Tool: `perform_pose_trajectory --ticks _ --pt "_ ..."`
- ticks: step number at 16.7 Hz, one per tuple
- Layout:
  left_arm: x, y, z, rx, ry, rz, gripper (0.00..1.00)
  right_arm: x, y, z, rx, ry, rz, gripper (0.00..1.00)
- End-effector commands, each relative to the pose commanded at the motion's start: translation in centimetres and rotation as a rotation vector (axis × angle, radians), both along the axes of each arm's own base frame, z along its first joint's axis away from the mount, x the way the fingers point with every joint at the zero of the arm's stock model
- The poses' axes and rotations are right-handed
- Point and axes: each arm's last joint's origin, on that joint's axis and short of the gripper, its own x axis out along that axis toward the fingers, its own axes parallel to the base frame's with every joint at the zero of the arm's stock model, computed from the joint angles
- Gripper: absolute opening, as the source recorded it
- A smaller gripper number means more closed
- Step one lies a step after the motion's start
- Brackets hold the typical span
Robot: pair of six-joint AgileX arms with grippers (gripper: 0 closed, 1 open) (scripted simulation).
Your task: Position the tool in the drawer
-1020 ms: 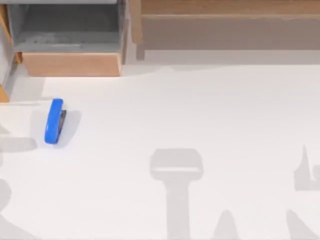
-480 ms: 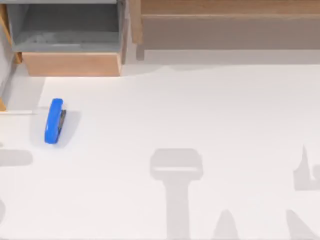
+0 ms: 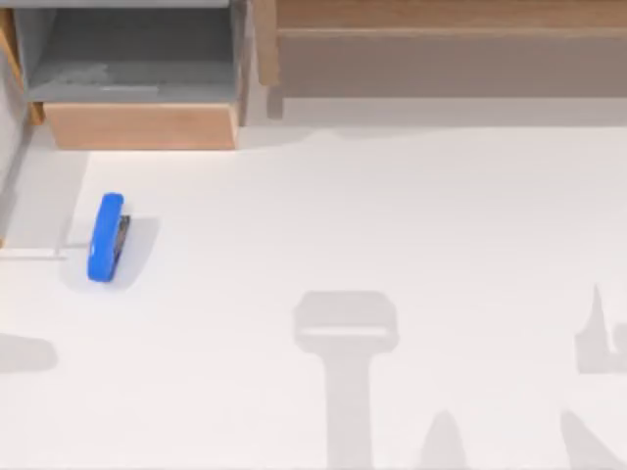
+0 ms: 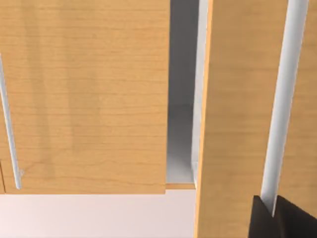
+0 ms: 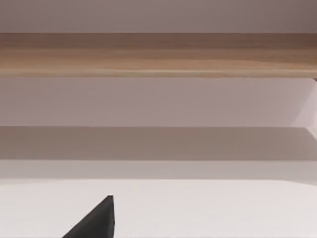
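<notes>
The tool, a small blue stapler, lies on the white table at the left, in front of the drawer. The drawer stands pulled out at the back left, its grey inside showing behind the tan front panel. In the left wrist view, my left gripper sits close against tan wooden panels, at the lower end of a silver bar handle. A grey gap opens between two panels. In the right wrist view, a dark tip of my right gripper hangs above the bare table.
A long brown wooden shelf runs along the back right and shows as a wooden edge in the right wrist view. Arm shadows fall on the table's front middle and right. A second silver handle crosses the other panel.
At the top view's left edge, the tan corner has slid out of sight and the shadows there have shrunk toward the left. Stapler and drawer have not moved.
</notes>
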Motion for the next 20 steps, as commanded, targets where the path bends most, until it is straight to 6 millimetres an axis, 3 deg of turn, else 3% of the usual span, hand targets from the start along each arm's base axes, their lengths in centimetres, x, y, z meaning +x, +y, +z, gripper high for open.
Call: perform_pose_trajectory --ticks 1,14,20 --pt "0.00 0.00 0.00 0.000 0.000 0.000 0.00 0.00 0.00 0.00 0.000 0.000 0.000 1.00" --pt "0.00 0.00 0.00 0.000 0.000 0.000 0.98 0.00 0.00 0.00 0.000 0.000 0.000 1.00" --pt "0.00 0.00 0.00 0.000 0.000 0.000 1.00 0.00 0.00 0.00 0.000 0.000 0.000 1.00"
